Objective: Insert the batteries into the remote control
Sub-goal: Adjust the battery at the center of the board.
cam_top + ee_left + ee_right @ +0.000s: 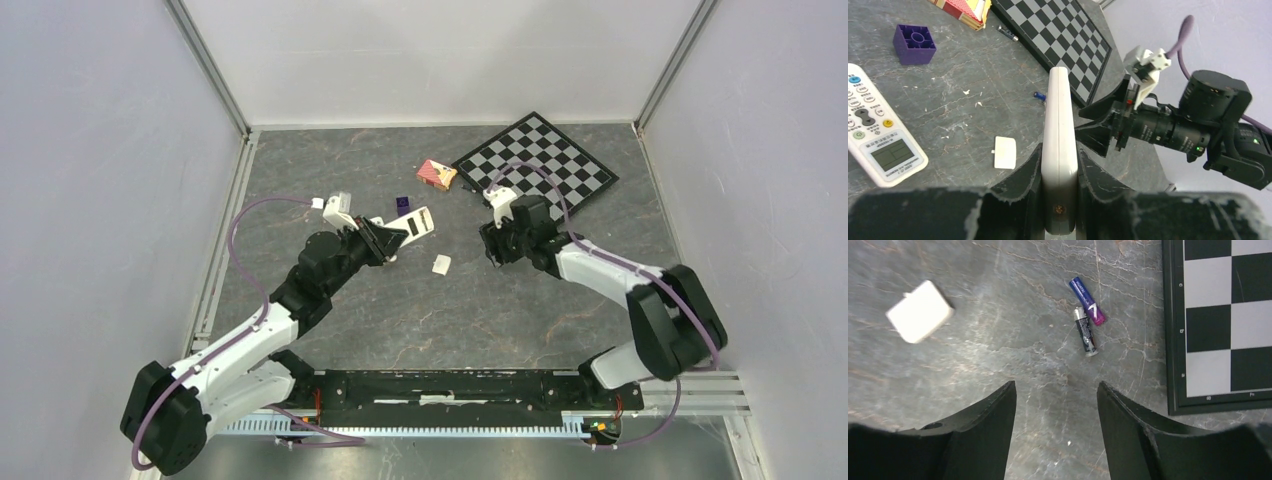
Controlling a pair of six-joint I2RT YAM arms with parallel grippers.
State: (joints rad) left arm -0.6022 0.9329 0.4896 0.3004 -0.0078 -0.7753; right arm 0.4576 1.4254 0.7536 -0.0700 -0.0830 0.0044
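While the left wrist camera looks along its own fingers, the left gripper (1059, 150) is clamped tight on the remote control (1059, 107). The remote is held edge-on in the air between the two black pads, a pale grey-tan strip running up the middle of the frame. Its far end does not touch the table (963, 120). At the left edge of that view a second remote (878, 132), white with its buttons and screen facing up, lies flat on the grey marbled top. A purple block (914, 44) sits beyond it at upper left, and a small white plate (1005, 152) lies low in the frame between the two remotes.

The right gripper (1056, 390) hangs with its jaws wide apart and nothing between them, only bare tabletop below. Above its fingertips in its own view, in the upper middle of the frame, lie a blue-and-magenta battery (1087, 299) and a dark battery (1086, 333). They form a shallow V, their ends close to touching. Both sit near the chessboard (1223, 320), to its left; its black border runs down the right side of the frame. In the overhead view a red card box (437, 174) rests just beside the board's left corner, upper centre.
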